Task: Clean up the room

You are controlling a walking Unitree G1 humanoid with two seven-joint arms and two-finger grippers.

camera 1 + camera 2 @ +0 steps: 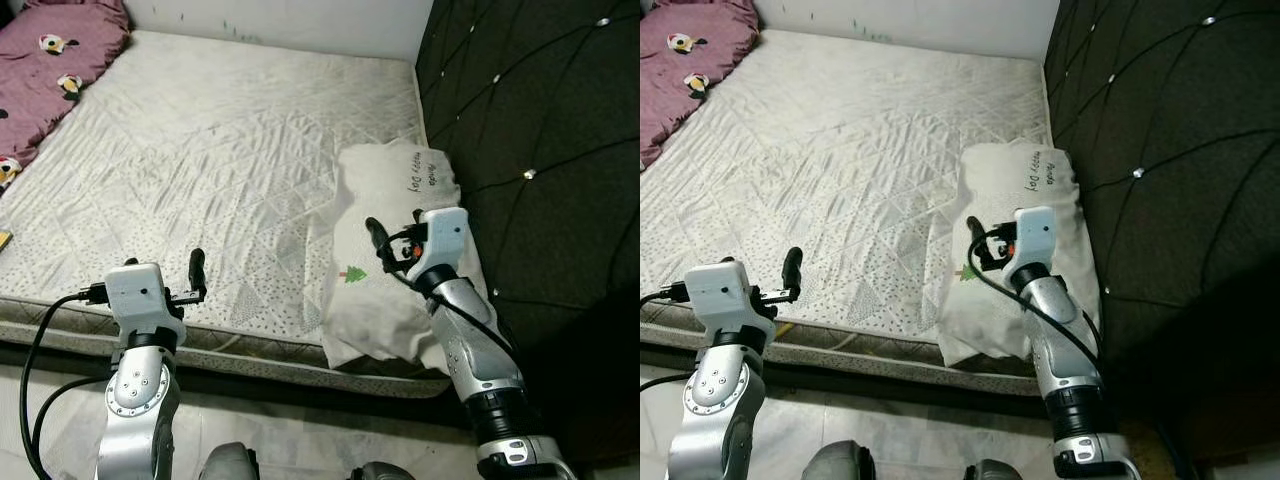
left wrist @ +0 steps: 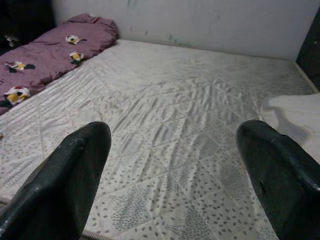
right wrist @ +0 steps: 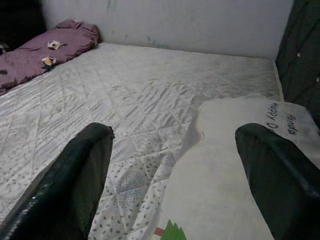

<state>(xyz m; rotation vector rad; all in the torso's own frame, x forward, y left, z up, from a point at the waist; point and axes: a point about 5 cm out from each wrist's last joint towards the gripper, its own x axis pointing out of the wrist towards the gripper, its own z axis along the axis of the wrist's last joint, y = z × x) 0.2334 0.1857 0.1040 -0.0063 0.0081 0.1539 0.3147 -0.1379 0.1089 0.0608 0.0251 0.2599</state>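
While hovering at the near edge of the mattress (image 1: 220, 170), left gripper (image 2: 172, 175) spread wide, holding nothing. Right gripper (image 3: 175, 170) likewise wide and empty above the white pillow (image 1: 395, 190) beside the dark headboard (image 1: 540, 150). Farther off, purple blanket (image 1: 50, 60) bunched at the far left corner.

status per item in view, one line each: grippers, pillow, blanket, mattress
left gripper: open, empty, above the mattress's near edge
right gripper: open, empty, over the pillow
white pillow: lying flat on the mattress beside the dark headboard, creased
purple blanket: bunched at the far left corner of the mattress
mattress: bare, quilted cover wrinkled
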